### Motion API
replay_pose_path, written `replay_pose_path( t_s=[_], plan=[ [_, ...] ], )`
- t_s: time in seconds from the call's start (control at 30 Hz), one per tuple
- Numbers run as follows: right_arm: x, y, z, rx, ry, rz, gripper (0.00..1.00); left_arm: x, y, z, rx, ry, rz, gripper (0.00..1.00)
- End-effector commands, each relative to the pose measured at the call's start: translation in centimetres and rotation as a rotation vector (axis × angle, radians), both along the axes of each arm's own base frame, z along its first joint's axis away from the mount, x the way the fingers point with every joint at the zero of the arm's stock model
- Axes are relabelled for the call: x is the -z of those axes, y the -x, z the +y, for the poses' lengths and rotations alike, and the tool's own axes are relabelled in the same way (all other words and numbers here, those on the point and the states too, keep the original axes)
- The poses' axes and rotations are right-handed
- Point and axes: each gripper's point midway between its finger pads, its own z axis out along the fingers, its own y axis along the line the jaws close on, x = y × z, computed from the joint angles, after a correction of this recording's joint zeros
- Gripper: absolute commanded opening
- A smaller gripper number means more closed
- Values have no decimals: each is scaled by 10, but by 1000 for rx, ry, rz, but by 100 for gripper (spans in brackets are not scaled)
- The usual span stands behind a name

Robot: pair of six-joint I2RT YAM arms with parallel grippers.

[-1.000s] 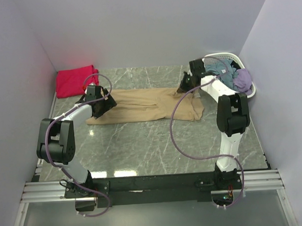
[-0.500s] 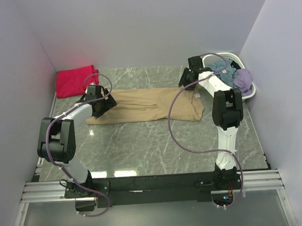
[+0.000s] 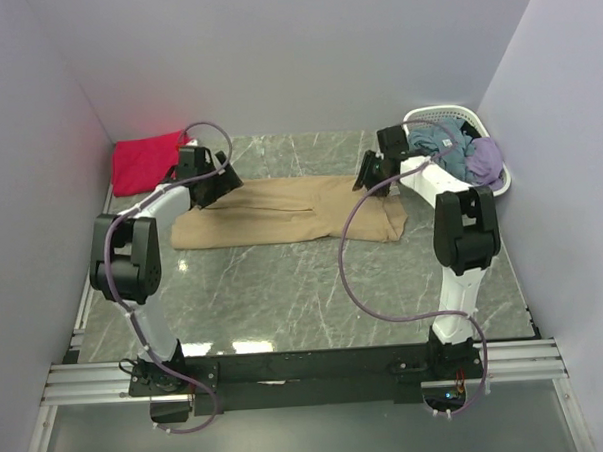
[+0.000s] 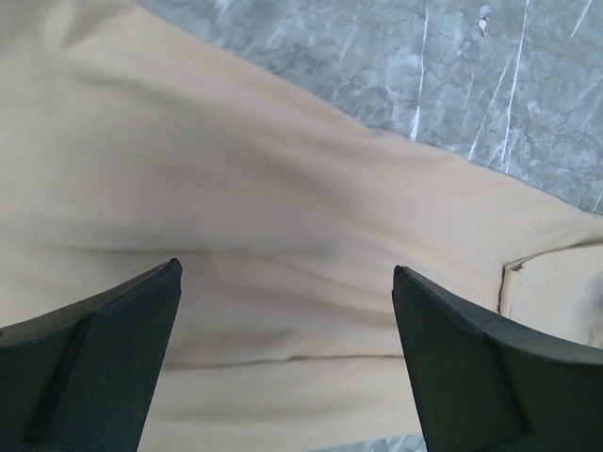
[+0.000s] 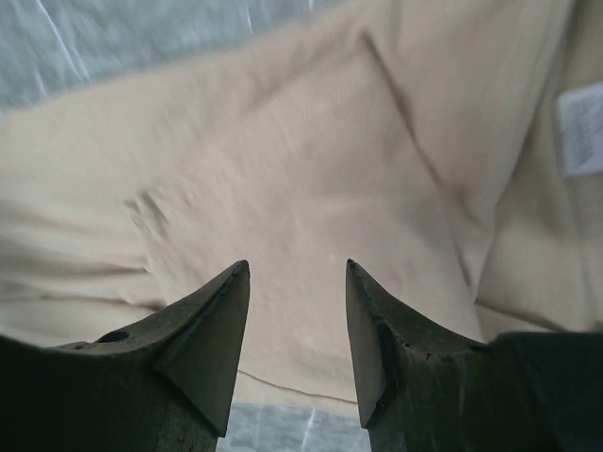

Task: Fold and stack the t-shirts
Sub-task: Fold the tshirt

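surface: table [image 3: 284, 287], glossy grey-green marble pattern with pale veins; a bright reflection near the front edge.
room: plain pale lilac walls [image 3: 304, 56] on three sides; black rail [image 3: 308, 368] along the near edge carries both arm bases.
tan tee [image 3: 291, 211]: lies flat on the far half of the table, folded into a long band running left to right; white label [image 5: 582, 127] near its right end.
red tee [image 3: 144, 161]: folded, far left corner by the wall, apart from the tan one.
basket [image 3: 432, 112]: white, far right corner, filled with blue-grey and purple clothes [image 3: 474, 158].
left gripper [image 4: 285, 282]: jaws wide apart, nothing between them; over the band's left end.
right gripper [image 5: 297, 268]: jaws partly apart, nothing held; low over the band's right end.
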Motion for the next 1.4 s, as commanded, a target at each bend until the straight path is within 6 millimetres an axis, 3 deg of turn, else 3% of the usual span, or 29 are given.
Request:
replay_pose_path(
  t_s=[0.0,0.13,0.33,0.5,0.67,0.7,0.77,0.8,0.83,1.0,1.03,1.2,1.23,1.3,1.37],
  plan=[
    [15,12,14,-53,-49,32,52,1,-11,-14,81,19,-18,99],
    [33,17,16,-54,-67,79,52,27,-11,-13,90,0,36,99],
    [54,18,-7,50,-21,148,51,63,2,-2,41,-41,155,100],
    [55,16,-20,110,-10,183,50,88,25,-3,42,-35,267,100],
    [54,6,-25,108,-52,216,48,96,69,-6,31,-40,333,99],
    [44,-5,-24,103,-54,188,48,96,77,-8,19,-28,343,99],
    [51,-7,-27,98,-39,222,48,97,100,-14,27,-14,361,99],
    [42,-18,-25,91,-46,196,48,96,107,-17,19,-3,365,100],
    [51,-17,-23,85,-47,233,48,99,123,-18,22,2,381,99],
    [43,-40,-9,44,-105,218,48,104,166,-34,16,21,430,100],
    [48,-42,-7,41,-118,232,48,106,179,-35,14,25,445,99],
    [41,-57,8,-5,-158,217,49,109,223,-64,68,106,500,99],
    [48,-57,9,-7,-156,233,49,109,235,-67,81,118,517,100],
    [43,-63,17,-33,-171,223,49,109,254,-81,127,130,544,99],
    [55,-64,24,-57,-179,249,49,107,277,-91,179,118,573,99]
  ],
)
